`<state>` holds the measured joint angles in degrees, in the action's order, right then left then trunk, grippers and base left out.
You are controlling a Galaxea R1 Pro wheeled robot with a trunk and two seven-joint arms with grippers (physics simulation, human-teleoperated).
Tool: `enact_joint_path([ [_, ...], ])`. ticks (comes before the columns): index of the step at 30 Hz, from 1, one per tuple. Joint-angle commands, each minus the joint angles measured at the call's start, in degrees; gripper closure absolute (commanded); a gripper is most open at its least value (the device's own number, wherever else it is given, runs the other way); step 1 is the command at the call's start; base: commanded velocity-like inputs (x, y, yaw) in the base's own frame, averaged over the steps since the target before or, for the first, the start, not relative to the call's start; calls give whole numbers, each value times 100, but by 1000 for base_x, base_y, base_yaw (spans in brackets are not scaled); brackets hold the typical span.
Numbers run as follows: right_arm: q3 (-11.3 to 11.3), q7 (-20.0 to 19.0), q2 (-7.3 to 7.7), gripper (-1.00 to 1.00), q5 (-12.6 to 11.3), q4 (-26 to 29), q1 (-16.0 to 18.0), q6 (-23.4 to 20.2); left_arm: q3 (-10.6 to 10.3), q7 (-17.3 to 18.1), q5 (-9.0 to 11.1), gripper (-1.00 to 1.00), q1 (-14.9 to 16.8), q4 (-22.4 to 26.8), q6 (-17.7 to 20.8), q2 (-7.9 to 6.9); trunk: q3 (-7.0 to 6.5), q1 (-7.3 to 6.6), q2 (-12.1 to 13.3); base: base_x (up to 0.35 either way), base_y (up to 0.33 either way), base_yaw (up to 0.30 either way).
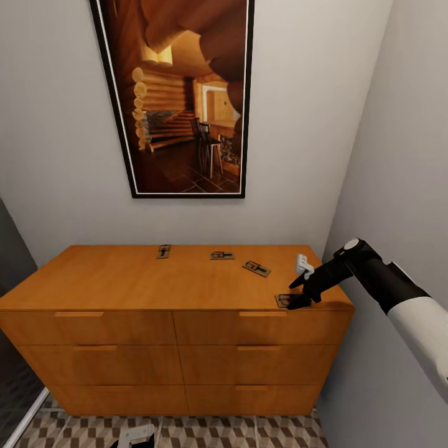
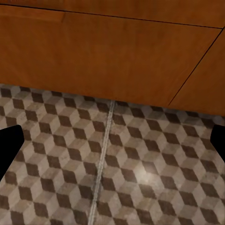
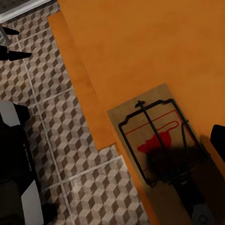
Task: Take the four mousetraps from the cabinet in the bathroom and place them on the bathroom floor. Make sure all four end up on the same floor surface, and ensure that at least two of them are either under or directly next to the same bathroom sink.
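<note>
Several mousetraps lie on top of the orange-brown cabinet (image 1: 124, 280): one at the back (image 1: 164, 251), one beside it (image 1: 222, 255), one further right (image 1: 256, 268), and one at the front right corner (image 1: 283, 300). My right gripper (image 1: 300, 292) is open at that corner trap (image 3: 154, 140), with one black finger (image 3: 185, 187) lying over its board and the other finger (image 3: 218, 137) off to the side. My left gripper (image 2: 112, 145) hangs open low over the bathroom floor (image 2: 140, 168), in front of the cabinet's base (image 2: 112, 56). The bathroom sink is out of view.
The cabinet fills a narrow alcove between grey walls, with a large framed picture (image 1: 180, 93) above it. A small white fitting (image 1: 304, 266) sits by the right wall near my right gripper. Cube-patterned floor (image 1: 249, 432) runs along the cabinet's front.
</note>
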<state>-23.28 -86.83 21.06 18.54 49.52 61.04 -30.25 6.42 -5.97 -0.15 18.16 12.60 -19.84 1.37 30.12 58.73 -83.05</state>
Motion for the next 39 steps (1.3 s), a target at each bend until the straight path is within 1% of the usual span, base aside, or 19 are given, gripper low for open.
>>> enact_joint_path([
  [1, -10, -24, 4, -100, 18, 7, 5, -60, 26, 0, -2, -100, 4, -4, -20, 3, 6, 0, -3, 0, 0, 0],
  [32, -7, -7, 12, -100, 49, 36, 5, -76, 26, 5, -2, -100, 4, -4, -20, 3, 6, 0, -3, 0, 0, 0],
  [34, -5, -2, 4, -100, 221, 44, 5, -77, 26, 1, -2, -100, 4, -4, -20, 3, 6, 0, -3, 0, 0, 0],
  [35, -5, -2, 4, -100, 221, 44, 5, -77, 26, 1, -2, -100, 4, -4, -20, 3, 6, 0, -3, 0, 0, 0],
  [39, 0, 4, -1, -100, 456, 47, 6, -78, 26, 3, -2, -100, 4, -4, -20, 3, 6, 0, -3, 0, 0, 0],
])
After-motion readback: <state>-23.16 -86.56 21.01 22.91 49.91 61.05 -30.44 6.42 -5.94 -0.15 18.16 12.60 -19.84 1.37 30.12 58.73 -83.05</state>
